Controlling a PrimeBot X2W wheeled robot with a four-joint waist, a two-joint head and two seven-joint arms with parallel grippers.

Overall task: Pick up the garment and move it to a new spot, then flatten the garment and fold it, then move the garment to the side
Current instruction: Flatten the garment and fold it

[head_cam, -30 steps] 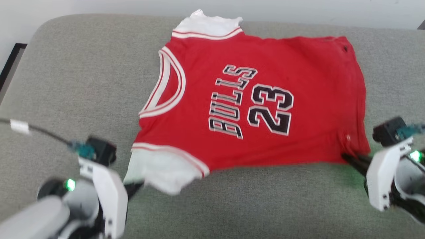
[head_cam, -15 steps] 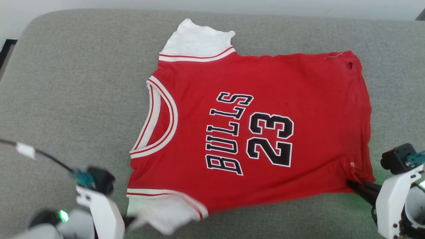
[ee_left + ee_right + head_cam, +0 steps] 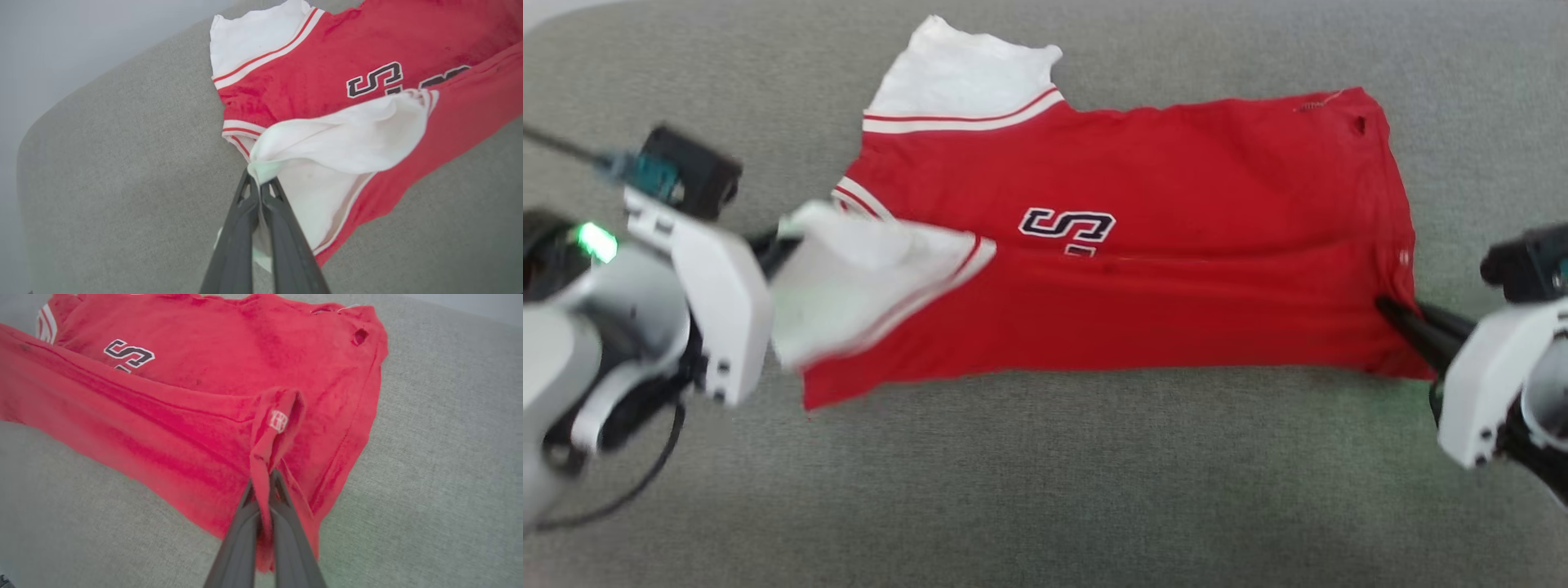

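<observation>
One garment [image 3: 1176, 204], a red T-shirt with white sleeves, is laid lengthwise across the grey upholstered surface [image 3: 1094, 490], with the collar end toward the robot's left and the hem toward its right. The near long side is turned over onto the front, so that only an "S" and the top of the next character are exposed of the black-and-white lettering [image 3: 1066, 224]. The near sleeve [image 3: 849, 286] is raised off the surface and carried over the collar area; it is blurred in the head view. The far sleeve [image 3: 960, 77] is spread flat at the far edge, and a small hole [image 3: 1357, 125] is visible near the far hem corner. The left gripper [image 3: 258, 183] is clamped on the edge of the near sleeve, with white fabric pinched between the closed fingers. The right gripper [image 3: 267, 477] is clamped on the near hem corner, where a ridge of red fabric is drawn up. A small white label [image 3: 279, 419] is seen just beyond its fingertips.
</observation>
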